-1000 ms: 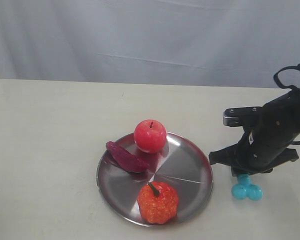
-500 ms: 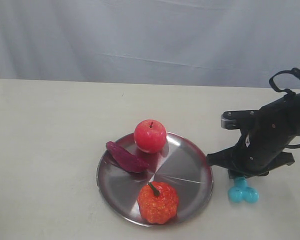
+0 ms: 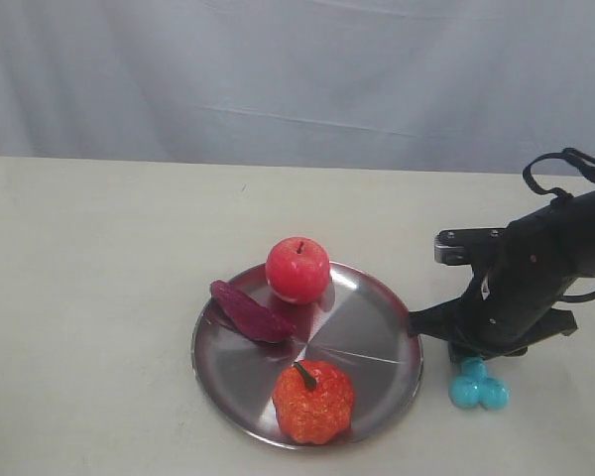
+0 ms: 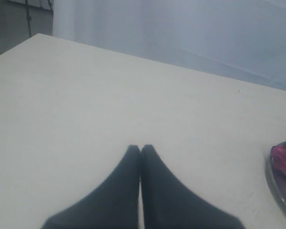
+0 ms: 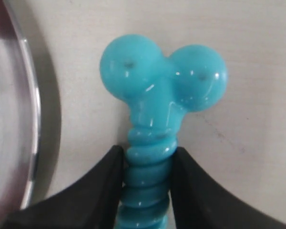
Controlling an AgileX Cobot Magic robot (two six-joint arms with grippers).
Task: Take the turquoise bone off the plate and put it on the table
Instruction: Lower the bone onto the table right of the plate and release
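Observation:
The turquoise bone point(image 3: 479, 387) point(image 5: 157, 100) is off the plate, just right of the silver plate point(image 3: 372, 327) rim, low over the cream table point(image 3: 109, 297). My right gripper point(image 3: 479, 355) point(image 5: 148, 164) is shut on its ribbed shaft, with one black finger on each side and the knobbed end sticking out past the fingertips. Whether the bone touches the tabletop I cannot tell. My left gripper point(image 4: 140, 150) is shut and empty over bare table; it does not show in the exterior view.
On the plate lie a red apple point(image 3: 297, 269), a dark purple sweet potato point(image 3: 250, 312) and an orange pumpkin point(image 3: 313, 402). The plate's rim point(image 5: 31, 119) runs close beside the bone. A pale curtain hangs behind the table.
My right gripper has shifted slightly left and lower with the bone still in it. The plate and the items on it have not moved.

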